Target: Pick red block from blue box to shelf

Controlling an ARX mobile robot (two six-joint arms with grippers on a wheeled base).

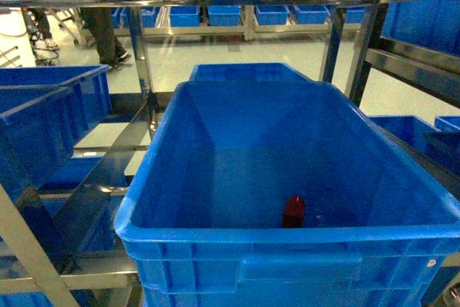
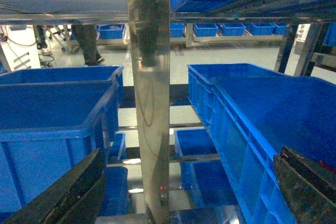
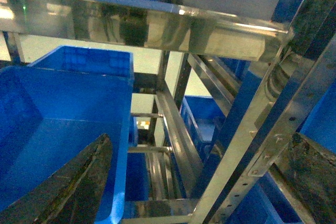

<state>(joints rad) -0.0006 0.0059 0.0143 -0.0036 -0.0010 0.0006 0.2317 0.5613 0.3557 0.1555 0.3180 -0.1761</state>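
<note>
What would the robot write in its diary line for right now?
red block: on blue box floor, near front wall | left gripper: open, empty | right gripper: open, empty | shelf: block not placed

Blue box open on top, inner floor bare around red block near the front wall; access from above. Shelf rail crosses overhead, limiting headroom. Upright post and neighbouring crate crowd the left side.

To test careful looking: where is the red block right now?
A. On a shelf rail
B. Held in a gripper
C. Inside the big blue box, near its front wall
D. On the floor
C: the red block sits on the blue box floor near the front wall.
</note>
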